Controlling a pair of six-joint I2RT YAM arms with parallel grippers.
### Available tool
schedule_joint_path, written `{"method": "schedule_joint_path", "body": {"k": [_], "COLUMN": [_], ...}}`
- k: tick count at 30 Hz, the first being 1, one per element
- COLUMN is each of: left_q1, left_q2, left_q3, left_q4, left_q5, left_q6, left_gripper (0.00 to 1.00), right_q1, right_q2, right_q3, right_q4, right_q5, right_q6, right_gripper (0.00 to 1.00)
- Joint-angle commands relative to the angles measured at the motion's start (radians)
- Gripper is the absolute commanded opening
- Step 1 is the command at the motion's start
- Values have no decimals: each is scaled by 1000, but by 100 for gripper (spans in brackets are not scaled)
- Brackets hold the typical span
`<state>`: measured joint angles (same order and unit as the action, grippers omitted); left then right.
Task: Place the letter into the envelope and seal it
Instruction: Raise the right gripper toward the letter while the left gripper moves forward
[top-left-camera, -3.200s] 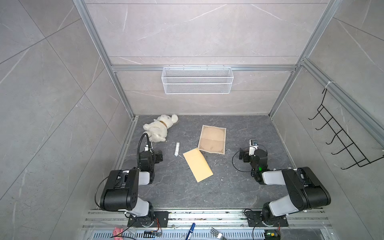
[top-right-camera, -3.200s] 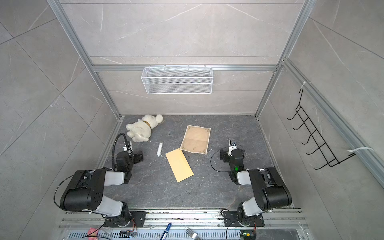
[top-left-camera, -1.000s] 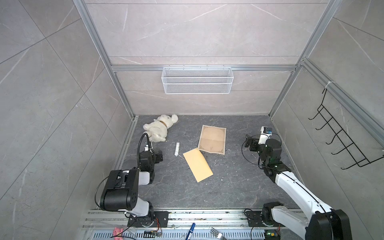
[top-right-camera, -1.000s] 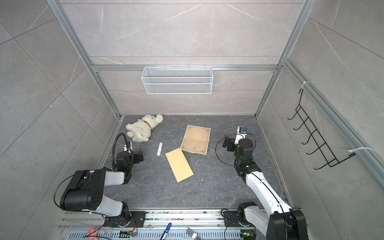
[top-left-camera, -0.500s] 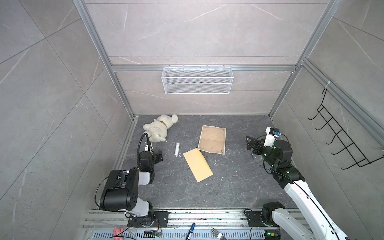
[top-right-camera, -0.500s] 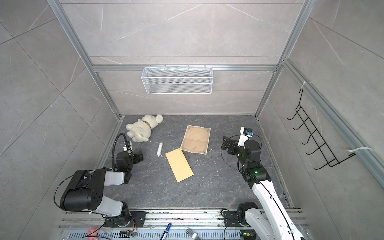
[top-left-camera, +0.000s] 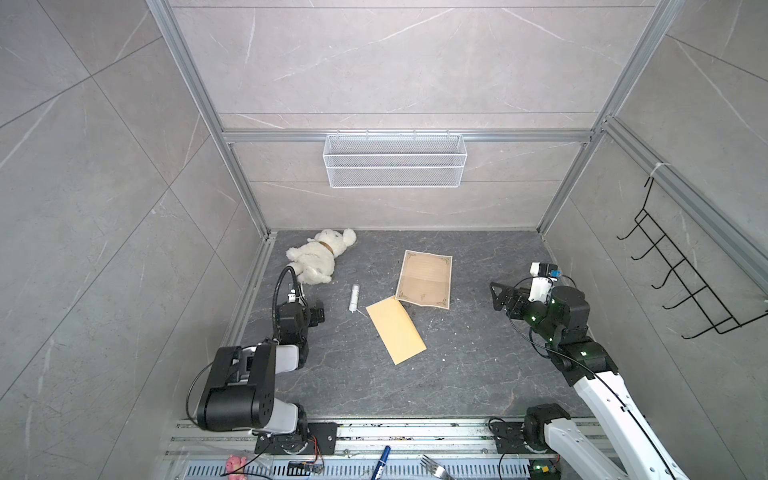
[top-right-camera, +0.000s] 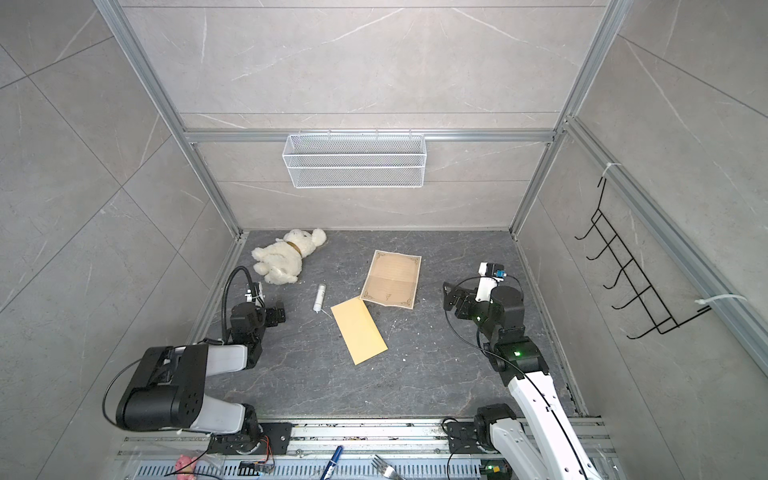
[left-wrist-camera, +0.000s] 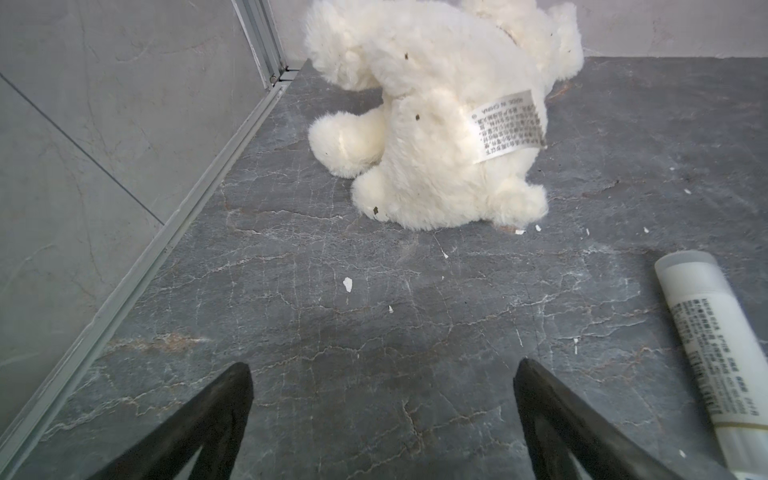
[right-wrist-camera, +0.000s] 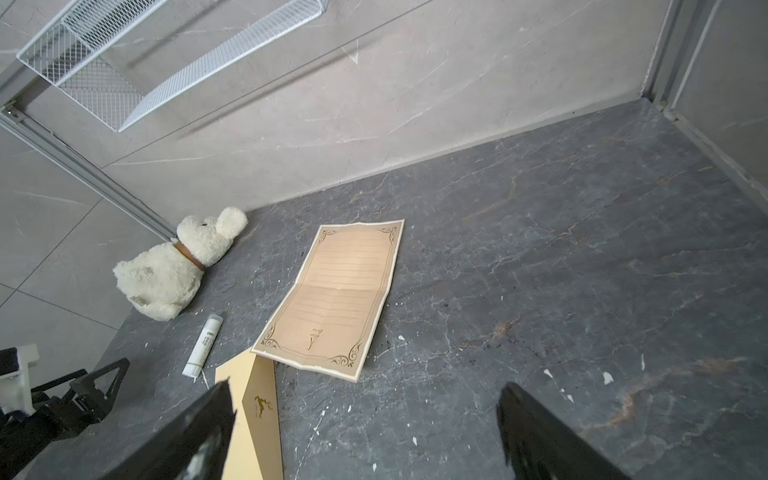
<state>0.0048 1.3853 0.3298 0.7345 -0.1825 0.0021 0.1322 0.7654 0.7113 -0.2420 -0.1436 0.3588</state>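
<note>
The letter (top-left-camera: 424, 279) (top-right-camera: 391, 279), a beige sheet with a dark scrollwork border and fold creases, lies flat mid-floor. Its near left corner rests at the far end of the plain yellow-tan envelope (top-left-camera: 395, 330) (top-right-camera: 359, 330), which lies slanted in front of it. In the right wrist view the letter (right-wrist-camera: 336, 291) is ahead, and the envelope (right-wrist-camera: 257, 415) shows a small gold emblem. My right gripper (top-left-camera: 498, 297) (top-right-camera: 451, 297) (right-wrist-camera: 365, 386) hangs open above the floor, right of the letter, holding nothing. My left gripper (top-left-camera: 318, 316) (top-right-camera: 277, 316) (left-wrist-camera: 383, 365) rests open and low at the left.
A white plush bear (top-left-camera: 320, 259) (left-wrist-camera: 436, 116) lies at the back left. A white glue stick (top-left-camera: 354, 297) (left-wrist-camera: 715, 353) lies between the left gripper and the envelope. A wire basket (top-left-camera: 395, 166) hangs on the back wall, a hook rack (top-left-camera: 681, 282) on the right wall.
The right arm has risen from its folded rest and unfolded, carrying its open gripper up and toward the right wall. The left arm, letter and envelope have stayed put.
</note>
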Motion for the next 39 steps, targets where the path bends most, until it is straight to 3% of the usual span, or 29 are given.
{"method": "schedule_joint_path", "body": {"k": [1, 7, 11, 17, 22, 27, 39], "left_q1": [-4, -22, -30, -59, -122, -129, -130], "left_q2": [-191, -517, -660, -707, -663, -616, -643], "left_q3": [62, 127, 192, 341, 440, 467, 467], "left_q4": [-246, -622, -761, -931, -1047, -1081, -1127], "left_q5": [-54, -64, 116, 416, 563, 668, 731], "left_q6": [-80, -328, -501, -587, -525, -437, -179], "left_gripper": [100, 100, 100, 100, 100, 100, 100], "right_q1": [0, 0, -2, 0, -1, 0, 0], "right_q2": [-3, 38, 76, 109, 133, 216, 286], "right_q3": [54, 87, 106, 103, 40, -38, -130], "right_q4": [-39, -49, -52, -43, 41, 192, 258], "right_q5": [-51, -113, -157, -198, -223, -283, -252], "right_q6": [-12, 1, 34, 142, 309, 457, 507], "right_gripper": [99, 99, 99, 99, 99, 99, 99]}}
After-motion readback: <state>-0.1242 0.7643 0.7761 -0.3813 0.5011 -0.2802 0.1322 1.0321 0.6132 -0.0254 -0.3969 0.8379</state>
